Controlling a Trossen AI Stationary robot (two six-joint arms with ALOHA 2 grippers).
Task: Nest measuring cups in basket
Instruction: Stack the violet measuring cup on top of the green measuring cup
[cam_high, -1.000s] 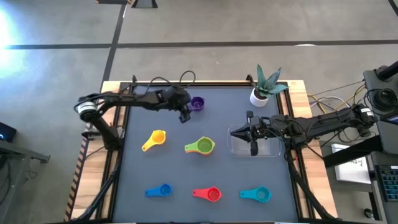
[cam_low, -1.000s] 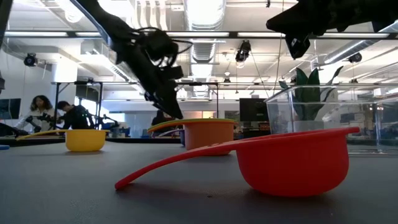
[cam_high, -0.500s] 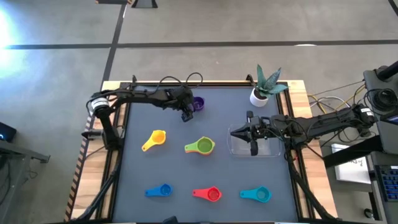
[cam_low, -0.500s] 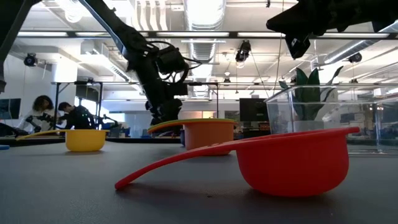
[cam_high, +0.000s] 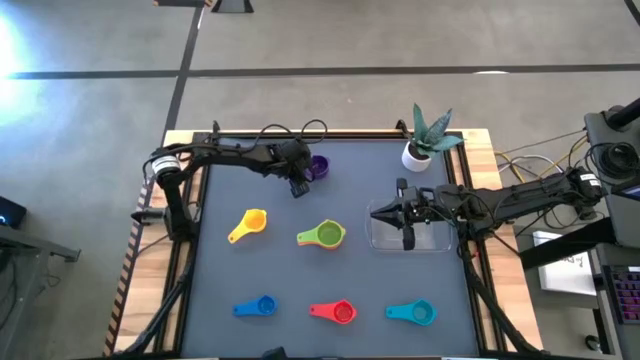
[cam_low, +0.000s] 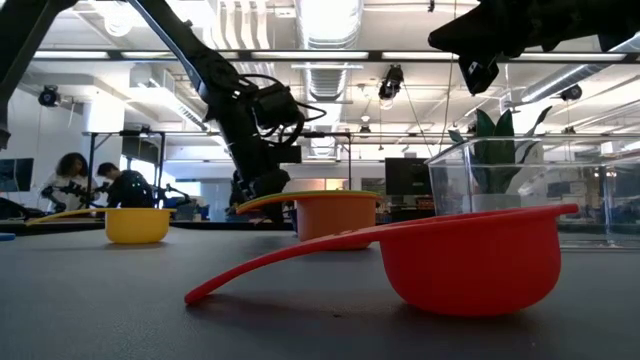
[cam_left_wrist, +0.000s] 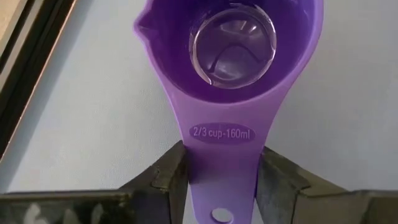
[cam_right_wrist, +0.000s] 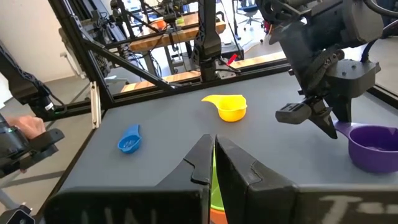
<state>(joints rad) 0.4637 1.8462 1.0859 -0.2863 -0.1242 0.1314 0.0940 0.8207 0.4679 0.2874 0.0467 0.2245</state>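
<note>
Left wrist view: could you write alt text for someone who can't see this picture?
A purple measuring cup lies on a grey table, its flat handle, printed "2/3 cup-160ml", running between the left gripper, whose dark jaws sit against its two edges. The bowl is empty, with a clear round bottom.

Your left gripper (cam_left_wrist: 219, 180) has moved in on the purple cup (cam_high: 318, 166) near the table's far edge: a second ago it sat just off the cup with its fingers spread wide, and now the two fingers (cam_left_wrist: 166, 177) have come together against the sides of the cup's flat handle, as the left wrist view shows. You also drew the left arm's elbow in toward the table, and in the low view the gripper (cam_low: 262, 185) has dropped closer to the tabletop
</note>
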